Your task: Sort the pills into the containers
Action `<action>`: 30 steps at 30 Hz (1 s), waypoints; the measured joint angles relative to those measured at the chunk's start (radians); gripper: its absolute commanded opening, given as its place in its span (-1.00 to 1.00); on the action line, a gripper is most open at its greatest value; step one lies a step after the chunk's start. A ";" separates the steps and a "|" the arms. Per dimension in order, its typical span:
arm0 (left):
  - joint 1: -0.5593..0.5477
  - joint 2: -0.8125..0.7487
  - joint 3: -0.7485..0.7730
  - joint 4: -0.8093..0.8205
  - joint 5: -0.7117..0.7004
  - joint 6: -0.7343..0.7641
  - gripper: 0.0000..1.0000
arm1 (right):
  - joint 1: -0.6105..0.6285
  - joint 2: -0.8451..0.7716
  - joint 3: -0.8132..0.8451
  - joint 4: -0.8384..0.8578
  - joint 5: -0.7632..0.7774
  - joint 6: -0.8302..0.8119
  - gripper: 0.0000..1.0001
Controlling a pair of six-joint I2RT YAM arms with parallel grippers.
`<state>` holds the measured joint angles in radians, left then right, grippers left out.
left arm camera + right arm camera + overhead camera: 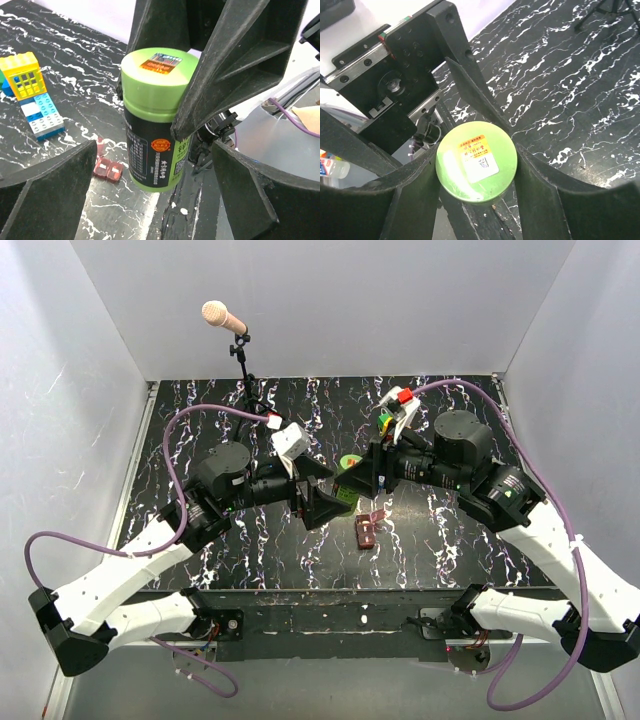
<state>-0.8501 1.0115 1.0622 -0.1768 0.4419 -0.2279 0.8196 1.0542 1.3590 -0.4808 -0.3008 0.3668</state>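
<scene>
1. The green bottle [150, 100] is held in the air above the middle of the desk [450, 540]. Its base does not rest on the desk.
2. The right gripper [476, 160] is clamped on the cap. The left gripper [154, 146] has its jaws wide apart on either side of the body, touching nothing.
3. Our judgement: one arm takes the bottle while the other lets go of the body, so the bottle is handed over.
4. The red-brown box [367, 530] lies on the desk below the bottle, towards the near edge.
5. Writing: the cap sticker is orange and white, and the body label is black with a round orange seal. The characters are too small to read.
</scene>
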 measured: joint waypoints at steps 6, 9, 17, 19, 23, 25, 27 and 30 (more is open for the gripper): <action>0.000 -0.018 0.000 -0.049 -0.078 0.007 0.96 | 0.000 -0.005 -0.037 -0.005 0.094 -0.008 -0.97; 0.000 -0.048 0.000 -0.066 -0.114 0.011 0.96 | 0.000 -0.005 -0.078 -0.018 0.159 -0.013 -0.97; 0.000 -0.124 -0.001 -0.077 -0.148 0.015 0.96 | 0.000 -0.009 -0.246 0.002 0.393 -0.007 -0.97; 0.000 -0.125 -0.003 -0.077 -0.148 0.015 0.96 | -0.002 -0.011 -0.292 0.013 0.467 0.000 -0.97; 0.000 -0.118 -0.014 -0.077 -0.148 0.013 0.96 | -0.019 -0.033 -0.378 0.046 0.619 0.027 -0.97; 0.000 -0.115 -0.023 -0.078 -0.147 0.010 0.96 | -0.036 -0.050 -0.419 0.060 0.691 0.048 -0.97; 0.000 -0.107 -0.029 -0.078 -0.146 0.008 0.96 | -0.060 -0.064 -0.451 0.069 0.754 0.069 -0.97; 0.000 -0.095 -0.038 -0.077 -0.143 0.004 0.96 | -0.114 -0.085 -0.494 0.081 0.808 0.109 -0.97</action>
<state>-0.8501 0.9161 1.0241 -0.2543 0.2993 -0.2237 0.7055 0.9691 0.8646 -0.3996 0.5068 0.4759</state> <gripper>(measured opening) 0.981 0.606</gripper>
